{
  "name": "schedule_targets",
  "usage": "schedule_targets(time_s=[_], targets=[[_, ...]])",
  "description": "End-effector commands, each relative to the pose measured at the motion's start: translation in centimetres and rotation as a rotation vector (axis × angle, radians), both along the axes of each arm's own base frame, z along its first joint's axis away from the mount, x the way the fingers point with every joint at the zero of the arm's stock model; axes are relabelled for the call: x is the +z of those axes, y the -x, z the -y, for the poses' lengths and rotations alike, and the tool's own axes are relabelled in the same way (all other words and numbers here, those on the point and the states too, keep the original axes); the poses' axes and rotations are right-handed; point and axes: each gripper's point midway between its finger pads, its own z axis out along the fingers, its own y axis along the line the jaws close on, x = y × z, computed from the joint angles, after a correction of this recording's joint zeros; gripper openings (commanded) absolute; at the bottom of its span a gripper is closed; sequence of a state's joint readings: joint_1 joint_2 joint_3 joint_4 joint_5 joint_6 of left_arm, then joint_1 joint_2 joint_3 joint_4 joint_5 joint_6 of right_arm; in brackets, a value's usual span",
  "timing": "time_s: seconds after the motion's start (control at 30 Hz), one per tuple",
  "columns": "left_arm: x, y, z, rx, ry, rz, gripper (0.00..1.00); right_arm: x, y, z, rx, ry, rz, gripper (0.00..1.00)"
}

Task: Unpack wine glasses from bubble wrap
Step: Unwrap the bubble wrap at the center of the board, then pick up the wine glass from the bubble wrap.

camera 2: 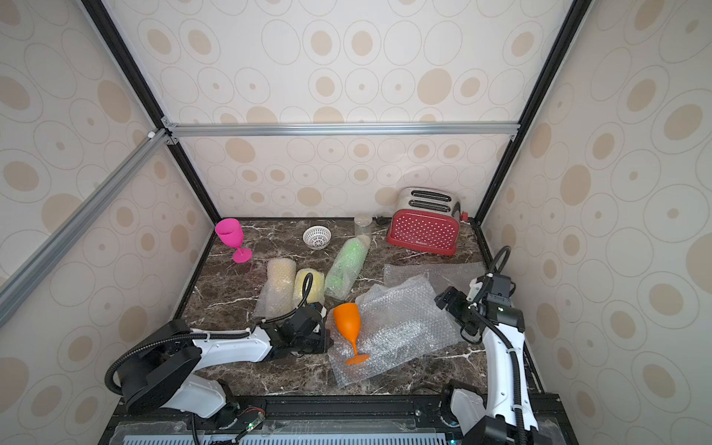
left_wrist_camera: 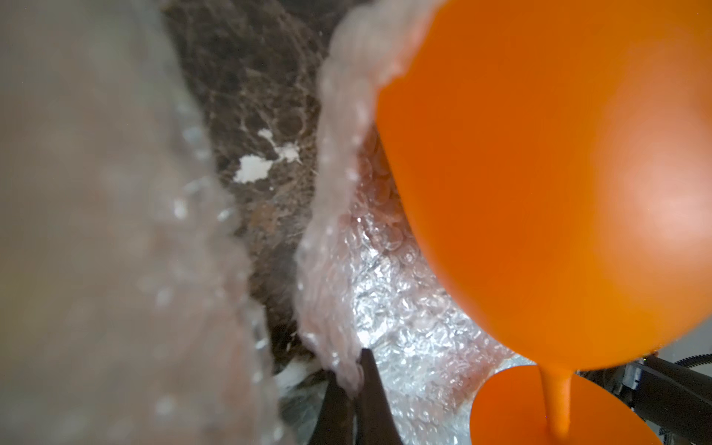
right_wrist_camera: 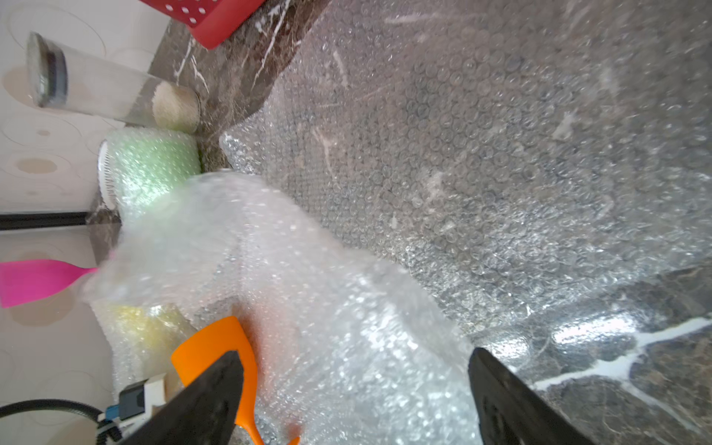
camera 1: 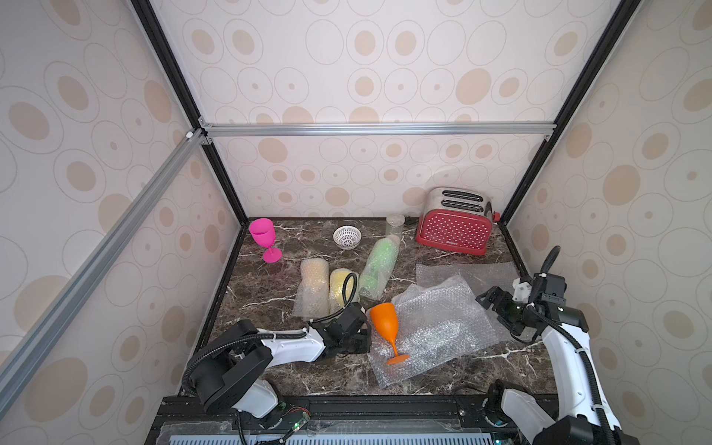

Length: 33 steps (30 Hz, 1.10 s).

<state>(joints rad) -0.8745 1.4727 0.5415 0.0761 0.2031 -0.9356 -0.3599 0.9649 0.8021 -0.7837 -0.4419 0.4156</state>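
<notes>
Left end effector (left_wrist_camera: pixel 356 379) is seen clenched on a raised edge of the crumpled sheet (camera 1: pixel 443 327) of bubble wrap, as shown in the left wrist view, with the orange goblet (camera 1: pixel 385 325) just beside it. At the far left of the worktop (camera 1: pixel 501 366), near the back corner, the pink goblet (camera 1: pixel 264 237) is found upright and bare. Next, three tubes of wrap are laid: the amber roll (camera 1: pixel 313 287), the yellow roll (camera 1: pixel 341 289) just beside it, and the green roll (camera 1: pixel 377 269) angled toward the back. A goblet's colour is shown through each, and none has been opened. To their right, the orange goblet is stood on its foot on the crumpled sheet, free of wrap but not yet set on bare worktop. Behind it a flat sheet (camera 1: pixel 462 271) is spread, partly overlapped by the crumpled one. At the far right, the right end effector (right_wrist_camera: pixel 354 356) is held released, jaws wide, above the sheets with nothing gripped. Two of five goblets are judged unpacked. Three rolls are left, and the sheet under the orange goblet is probably to be drawn clear first.
</notes>
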Motion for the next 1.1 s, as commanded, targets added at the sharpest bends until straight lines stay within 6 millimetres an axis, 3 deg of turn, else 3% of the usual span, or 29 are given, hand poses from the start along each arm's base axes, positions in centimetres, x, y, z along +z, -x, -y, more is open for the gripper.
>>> schedule_targets(time_s=[0.0, 0.17, 0.4, 0.6, 0.77, 0.83, 1.0, 1.07], targets=[[-0.1, 0.0, -0.9, 0.006, -0.031, 0.0, 0.0, 1.3, -0.6, -0.5, 0.009, -0.054, 0.046, 0.93], [0.8, -0.7, 0.2, -0.011, -0.012, 0.013, 0.0, 2.5, -0.2, -0.5, 0.02, -0.021, 0.078, 0.88], [3.2, -1.6, 0.5, -0.015, -0.019, 0.059, 0.27, 3.1, 0.8, -3.4, 0.15, -0.042, 0.077, 0.78], [6.1, -2.1, -0.3, 0.006, -0.023, 0.117, 0.42, 2.1, 2.3, -8.9, 0.366, 0.009, 0.045, 0.73], [8.4, -2.1, -0.8, 0.029, 0.023, 0.157, 0.45, -0.3, 3.5, -13.9, 0.536, 0.02, 0.01, 0.64], [8.9, -2.0, -0.8, 0.035, 0.058, 0.166, 0.47, -1.2, 3.9, -17.0, 0.622, -0.002, 0.011, 0.59], [9.5, -1.7, -0.9, 0.034, 0.11, 0.166, 0.47, -3.7, 4.9, -23.0, 0.795, 0.043, -0.025, 0.54], [9.6, -1.7, -1.1, 0.039, 0.127, 0.167, 0.47, -5.2, 5.4, -24.6, 0.844, 0.083, -0.064, 0.54]])
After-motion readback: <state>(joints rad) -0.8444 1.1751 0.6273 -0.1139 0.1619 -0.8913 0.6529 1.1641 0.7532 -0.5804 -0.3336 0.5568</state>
